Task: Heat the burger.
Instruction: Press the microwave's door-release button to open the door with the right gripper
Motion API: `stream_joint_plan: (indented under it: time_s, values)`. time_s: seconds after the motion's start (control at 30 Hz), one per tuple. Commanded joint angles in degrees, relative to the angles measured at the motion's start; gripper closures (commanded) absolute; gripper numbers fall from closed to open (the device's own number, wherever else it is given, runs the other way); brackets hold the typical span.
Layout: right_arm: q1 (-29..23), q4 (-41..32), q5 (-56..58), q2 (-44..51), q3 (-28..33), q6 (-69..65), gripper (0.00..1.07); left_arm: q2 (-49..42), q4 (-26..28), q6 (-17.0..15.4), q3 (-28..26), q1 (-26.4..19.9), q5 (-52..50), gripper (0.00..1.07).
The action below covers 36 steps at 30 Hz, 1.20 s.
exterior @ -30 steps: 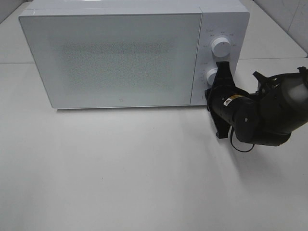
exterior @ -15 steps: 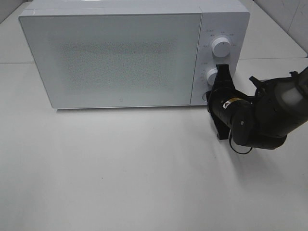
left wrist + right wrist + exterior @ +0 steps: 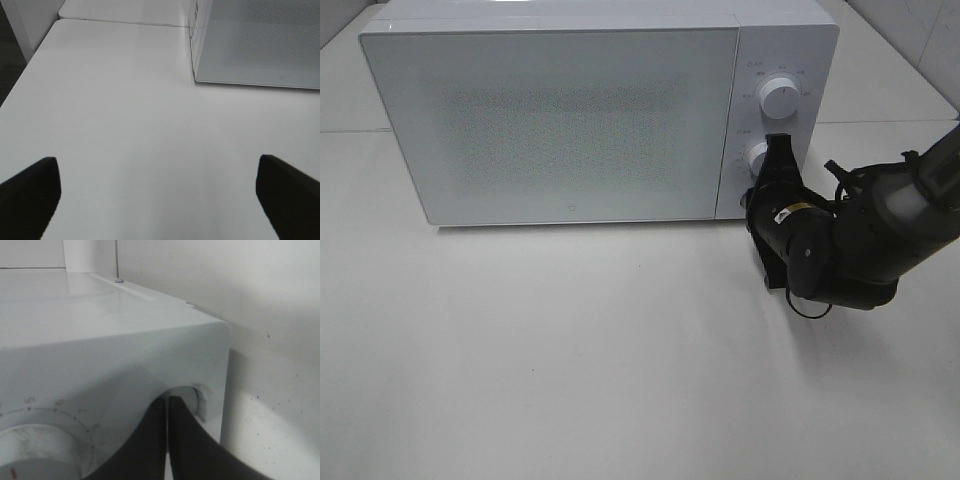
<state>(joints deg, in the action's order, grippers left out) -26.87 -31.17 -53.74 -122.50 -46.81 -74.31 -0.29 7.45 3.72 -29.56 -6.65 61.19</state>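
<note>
Burger: It is not in any picture. The microwave (image 3: 560, 120) has its door shut and the window is cloudy, so I cannot tell if the burger is inside.
Microwave: It stands along the back edge of the desk (image 3: 570, 360). Its knob panel is on the side toward the right edge.
Right jaws: They are clenched tight with nothing between them. The right arm (image 3: 850, 250) holds them against the panel. In the right wrist view, their tip is right at a small round button (image 3: 200, 401), down below the lower knob (image 3: 757, 158).
Left jaws: They are spread wide and hold nothing. Their dark fingers (image 3: 30, 192) hang over bare desk toward the left edge, well apart from the door.
Worry, slipping: The button is small and the tip is thin. A crooked push could slide off it and bump the lower knob, which might turn the knob by mistake.
Worry, door: If the button pops the door open, the door may hit the right arm, which is very near.
Worry, pushing hard: A strong push could shove the microwave toward the back edge.
Worry, empty box: If the burger is not inside, the microwave would heat nothing.
</note>
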Motion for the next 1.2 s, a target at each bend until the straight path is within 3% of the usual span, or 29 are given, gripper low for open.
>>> stream_joint_plan:
  time_s: [0.03,1.2]
  values:
    - [1.1,0.2,-13.1,0.7,-4.6,2.5,1.07,-0.6,-0.1,-0.4,0.1,0.2,0.0,0.09]
    - [1.9,3.7,-10.6,1.4,-5.6,2.8,1.07,-0.6,-0.1,-0.4,0.1,0.2,0.0,0.09]
